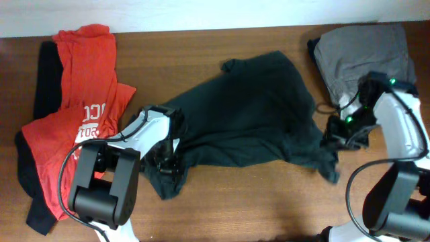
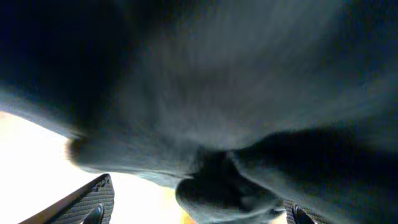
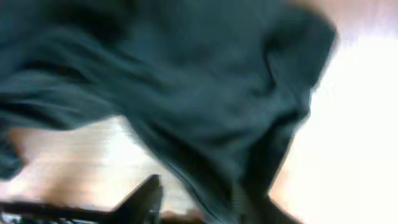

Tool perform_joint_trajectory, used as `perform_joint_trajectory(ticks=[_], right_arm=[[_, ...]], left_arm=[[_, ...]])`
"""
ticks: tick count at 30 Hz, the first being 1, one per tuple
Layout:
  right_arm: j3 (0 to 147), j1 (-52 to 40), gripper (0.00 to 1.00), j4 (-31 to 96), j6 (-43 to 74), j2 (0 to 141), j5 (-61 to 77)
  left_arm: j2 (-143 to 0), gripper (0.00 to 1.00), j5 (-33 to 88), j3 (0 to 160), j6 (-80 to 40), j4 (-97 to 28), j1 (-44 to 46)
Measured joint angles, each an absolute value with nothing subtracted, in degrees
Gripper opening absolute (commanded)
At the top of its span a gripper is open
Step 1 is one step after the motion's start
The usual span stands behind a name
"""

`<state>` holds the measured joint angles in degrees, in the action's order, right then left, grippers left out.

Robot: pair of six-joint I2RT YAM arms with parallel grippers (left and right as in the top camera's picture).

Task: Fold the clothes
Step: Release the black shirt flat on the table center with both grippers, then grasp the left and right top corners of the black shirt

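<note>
The dark-green T-shirt [image 1: 248, 114] lies crumpled across the middle of the table, its print hidden. A red T-shirt [image 1: 80, 114] with white print lies spread at the left. My left gripper [image 1: 164, 161] is low at the green shirt's left end. In the left wrist view its fingers [image 2: 87, 202] stand wide apart, and a loose fold of the shirt [image 2: 224, 193] bulges between them unclamped. My right gripper [image 1: 336, 138] sits at the shirt's right end. The right wrist view is blurred: one finger [image 3: 146, 199] stands clear of the cloth [image 3: 205, 124], and the other is in front of it.
A grey garment [image 1: 363, 54] lies at the back right corner, close to the right arm. A black garment [image 1: 46, 74] lies under the red shirt at the left. Bare wooden table [image 1: 255, 202] runs along the front edge.
</note>
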<state>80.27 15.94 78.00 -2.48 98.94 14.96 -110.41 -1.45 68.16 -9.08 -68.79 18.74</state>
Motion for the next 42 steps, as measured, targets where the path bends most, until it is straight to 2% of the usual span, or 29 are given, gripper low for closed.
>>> perform_joint_trajectory(ticks=[2,3,4,6,11,16,17,19,20,21,22,25,27,28,34,42], right_arm=[[85.6,15.9,0.62,78.4,-4.3,98.9,17.5],[88.0,15.7,0.64,78.8,-5.1,98.9,18.5],[91.0,15.6,0.69,78.8,-5.8,98.9,19.6],[96.4,14.7,0.73,78.7,-7.5,98.8,21.0],[101.6,9.7,0.74,73.9,-9.3,98.2,22.6],[101.6,4.7,0.73,70.5,-10.7,98.7,22.7],[101.6,3.5,0.73,69.5,-10.9,99.1,22.7],[101.6,2.8,0.69,68.7,-11.0,99.8,22.7],[101.6,2.5,0.66,68.2,-11.1,100.3,22.7],[101.6,2.3,0.62,67.5,-11.2,100.9,22.7],[101.6,2.2,0.6,66.9,-11.2,101.4,22.7],[101.6,2.2,0.56,64.6,-11.4,103.0,22.7],[101.6,2.2,0.35,62.2,-11.6,103.9,22.6],[101.6,2.2,0.3,59.5,-12.1,104.6,22.7],[101.6,2.0,0.29,45.9,-12.0,112.4,22.9],[101.6,-1.4,0.26,39.3,-11.9,124.3,23.1]], left_arm=[[-109.0,0.87,-2.4,71.4,-9.1,-68.8,18.7],[-107.6,0.96,-3.1,73.3,-9.1,-68.5,18.7],[-106.1,0.98,-3.8,75.0,-9.1,-68.2,18.7],[-101.6,0.99,-5.8,78.8,-9.3,-66.7,18.7],[-95.0,0.99,-8.0,81.7,-10.5,-63.4,15.7],[-95.5,0.99,-7.7,81.7,-13.7,-63.4,9.5],[-95.6,0.95,-7.7,81.7,-14.4,-63.0,8.2],[-95.8,0.89,-7.7,81.7,-15.2,-62.0,6.3],[-95.9,0.89,-7.7,81.7,-15.7,-61.3,5.9],[-96.1,0.82,-7.7,81.7,-15.8,-60.4,5.5],[-96.4,0.79,-7.6,81.7,-16.1,-59.8,5.3],[-98.2,0.78,-7.5,81.7,-16.5,-58.6,5.2],[-100.1,0.74,-7.5,81.7,-16.5,-58.4,5.2],[-101.1,0.74,-7.4,81.6,-16.7,-58.3,5.2],[-104.5,0.74,-7.1,81.6,-16.8,-52.8,5.2],[-104.5,0.74,-6.9,81.6,-16.8,-51.1,5.2]])
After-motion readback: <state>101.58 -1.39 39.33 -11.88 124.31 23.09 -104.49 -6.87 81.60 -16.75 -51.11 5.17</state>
